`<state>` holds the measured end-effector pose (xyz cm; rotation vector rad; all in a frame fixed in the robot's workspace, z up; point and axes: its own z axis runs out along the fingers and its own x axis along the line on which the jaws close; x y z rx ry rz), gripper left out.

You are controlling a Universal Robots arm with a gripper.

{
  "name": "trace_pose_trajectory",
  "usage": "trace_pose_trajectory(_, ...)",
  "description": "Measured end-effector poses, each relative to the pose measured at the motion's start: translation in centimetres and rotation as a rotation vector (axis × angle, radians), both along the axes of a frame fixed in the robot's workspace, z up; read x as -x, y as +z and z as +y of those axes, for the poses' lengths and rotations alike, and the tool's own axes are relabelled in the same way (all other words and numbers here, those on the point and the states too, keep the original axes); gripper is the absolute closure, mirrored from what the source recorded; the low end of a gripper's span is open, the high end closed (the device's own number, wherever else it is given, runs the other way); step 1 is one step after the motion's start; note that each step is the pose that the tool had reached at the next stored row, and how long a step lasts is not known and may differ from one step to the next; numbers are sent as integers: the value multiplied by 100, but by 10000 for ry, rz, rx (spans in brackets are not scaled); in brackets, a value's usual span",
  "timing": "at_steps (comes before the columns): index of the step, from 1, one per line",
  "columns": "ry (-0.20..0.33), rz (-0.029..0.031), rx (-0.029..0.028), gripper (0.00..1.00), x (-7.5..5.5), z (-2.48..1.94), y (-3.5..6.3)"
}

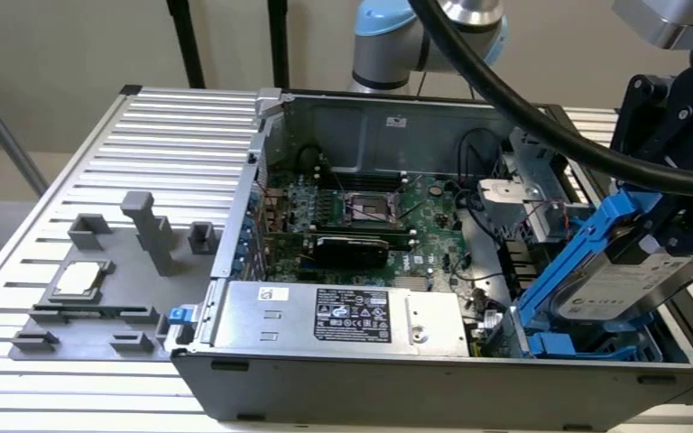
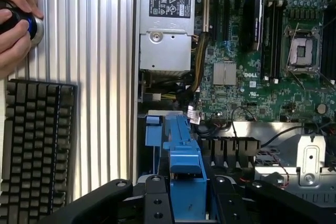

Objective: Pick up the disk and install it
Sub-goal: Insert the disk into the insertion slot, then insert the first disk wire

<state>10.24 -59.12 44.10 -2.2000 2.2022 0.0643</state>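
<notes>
Blue-framed disk [image 1: 617, 290] aslant, partway in case [image 1: 443, 383]

The exterior camera sits high beside the bench [image 1: 142, 117], angled steeply down into the open computer case [image 1: 443, 379]. The wrist camera hangs close above it behind the gripper [image 2: 186, 203], facing straight down. Both share the disk [image 1: 617, 289], power supply [image 1: 346, 316] and motherboard [image 1: 425, 203].

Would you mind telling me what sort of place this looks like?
Probably a robotics lab bench for computer assembly: an open desktop case on a slotted aluminium table, a keyboard beside it.
</notes>
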Motion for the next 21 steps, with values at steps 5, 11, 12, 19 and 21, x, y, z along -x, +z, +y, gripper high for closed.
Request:
trace_pose_trajectory(5,3,-38,2,100,-11,1,-10)
trace_pose_trajectory(11,9,-81,11,100,-11,4,-76)
trace_pose_trajectory(12,9,-82,11,100,-11,7,-87)
trace_pose_trajectory(19,19,-94,16,100,-11,71,-148)
trace_pose_trajectory(21,26,-99,15,100,-11,87,-169)
